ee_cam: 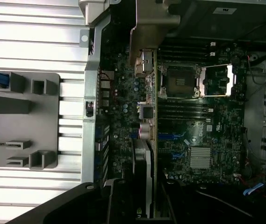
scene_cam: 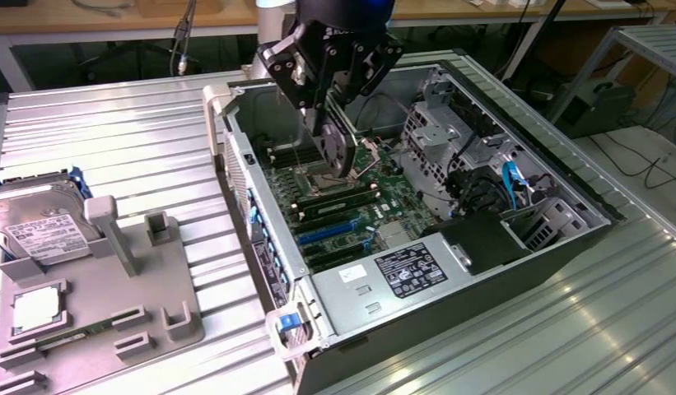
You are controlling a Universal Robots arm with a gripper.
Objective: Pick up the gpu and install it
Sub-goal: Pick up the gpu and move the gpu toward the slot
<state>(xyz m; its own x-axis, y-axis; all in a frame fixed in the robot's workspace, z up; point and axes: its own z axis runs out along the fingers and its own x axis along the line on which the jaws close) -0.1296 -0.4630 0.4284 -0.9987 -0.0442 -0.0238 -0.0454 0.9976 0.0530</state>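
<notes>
Slatted table (scene_cam: 118,132): one computer case (scene_cam: 448,337), one gpu (scene_cam: 333,150)

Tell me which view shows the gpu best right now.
The exterior view: the gpu hangs upright from the end effector, its black face partly visible, above the motherboard in the open case. The wrist view catches the gpu edge-on, as a thin strip.

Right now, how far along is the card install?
Done: pickup, the gripper is shut on the card. In hand: the card hangs edge-on over the motherboard inside the open case. Left: seating it; the blue slots are bare.
</notes>
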